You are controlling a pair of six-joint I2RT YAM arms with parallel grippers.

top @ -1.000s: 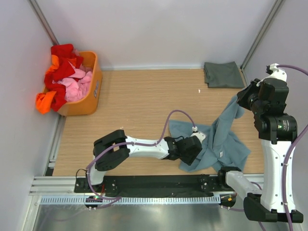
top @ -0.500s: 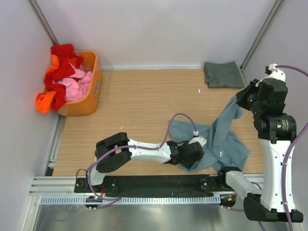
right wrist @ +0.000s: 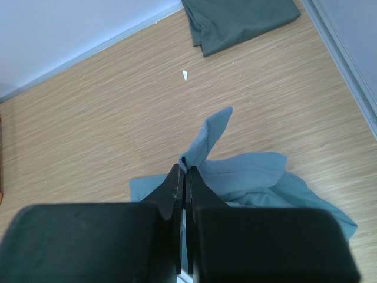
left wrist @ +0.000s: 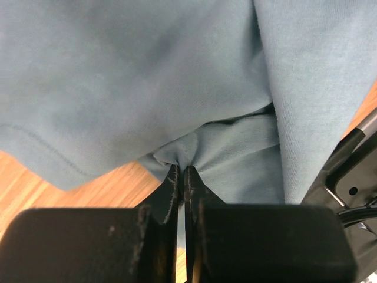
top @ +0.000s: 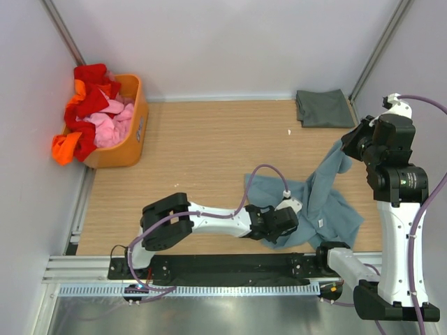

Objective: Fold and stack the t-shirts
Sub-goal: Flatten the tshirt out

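Left gripper [left wrist: 181,171] is low over the table, jaws nearly closed and pinching a small puckered fold of the blue-teal t-shirt [top: 328,202]. Right gripper [right wrist: 182,170] is raised, jaws narrow and clamped on another edge of the same shirt, so a strip of cloth rises from the pile up toward it. The shirt sits at about 4 o'clock on the table [top: 202,153] in the top view, near the arm bases. It is bunched, with overlapping layers and one flap standing up in a point, and it is not spread flat. The cloth is a soft matte knit, limp, with a stitched hem showing in the left wrist view, and it drapes and wrinkles easily. The tabletop is light wood grain, smooth and hard. The dark grey-green t-shirt [top: 323,108] lies at 1 o'clock by the far right corner, well apart from the blue one, as a flat, roughly square packet that looks already folded. So likely one shirt is done. The blue one has yet to be flattened and folded, then set on the grey-green one. The orange basket [top: 134,136] at 10 o'clock is rigid plastic, heaped with red, pink and orange cloth; can't tell if those are shirts. A tiny white scrap [top: 289,131] lies on the wood near 1 o'clock.
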